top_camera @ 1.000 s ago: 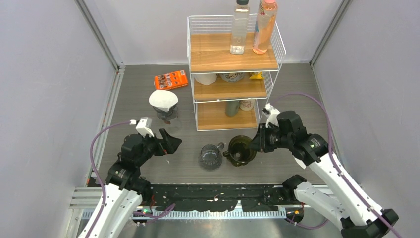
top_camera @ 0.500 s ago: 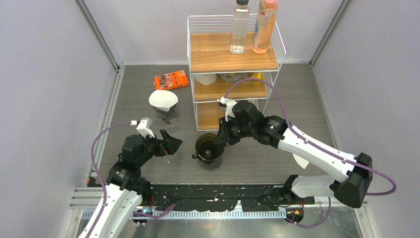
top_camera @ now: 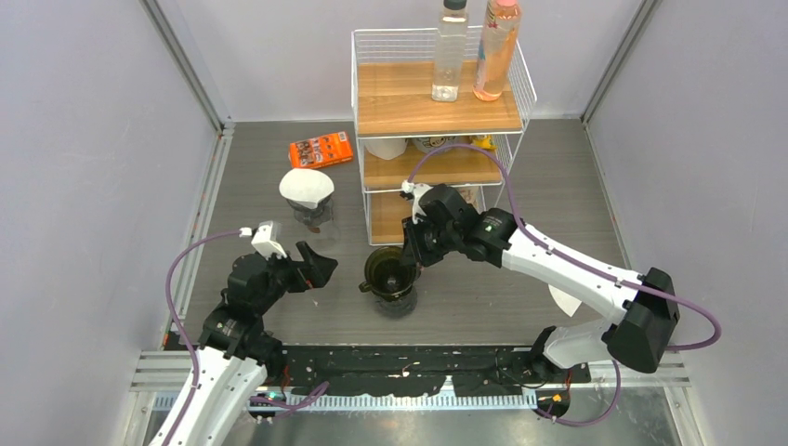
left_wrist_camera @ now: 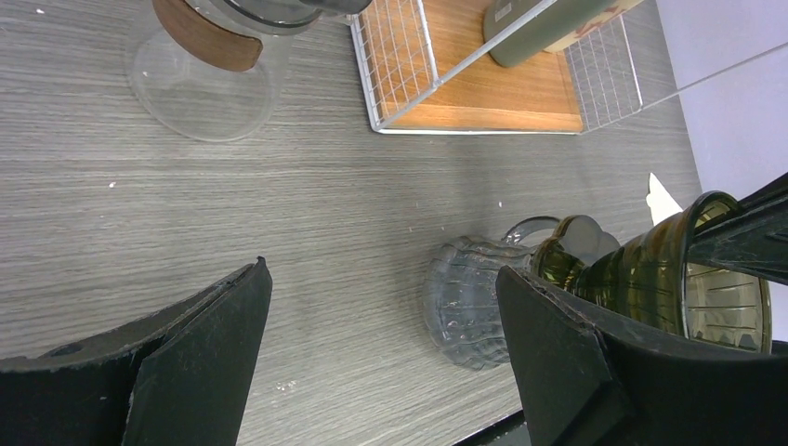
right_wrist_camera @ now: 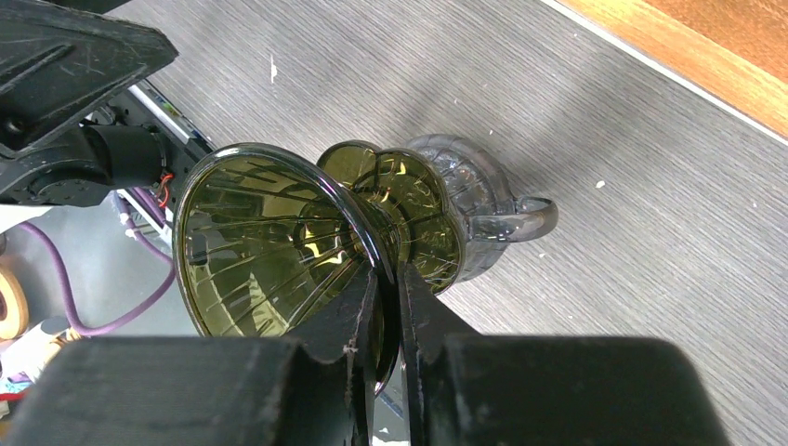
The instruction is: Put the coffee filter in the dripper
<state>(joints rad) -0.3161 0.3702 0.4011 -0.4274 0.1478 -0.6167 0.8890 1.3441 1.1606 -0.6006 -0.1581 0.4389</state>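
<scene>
Since a second ago the right arm has swung the dripper [top_camera: 388, 271] from the 3 o'clock side of the glass cup [left_wrist_camera: 465, 302] to directly over it, while the left arm has barely stirred.

Nearest the bases, at 7 o'clock on the desk [top_camera: 279, 307], the left tool [top_camera: 314, 268] hovers with its jaws wide and nothing between them, probably waiting to fetch the paper. At the centre, the right tool [right_wrist_camera: 388, 279] is pinched narrow on the dripper's rim, one finger inside the cone and one outside. That grip leaves the mouth free and, I judge, steadies the dripper on the cup as a stand. Whether the foot already sits on the cup I cannot tell.

The coffee filter [top_camera: 306, 186] is well apart at 10 o'clock from the dripper, resting open on a carafe [top_camera: 313, 216], so the placing is not yet begun.

Farther off at 11 o'clock lies an orange packet [top_camera: 321, 149]; its print is too small to read. At 12 o'clock the wire rack [top_camera: 437, 111] carries two bottles [top_camera: 450, 51] with no legible labels.
</scene>
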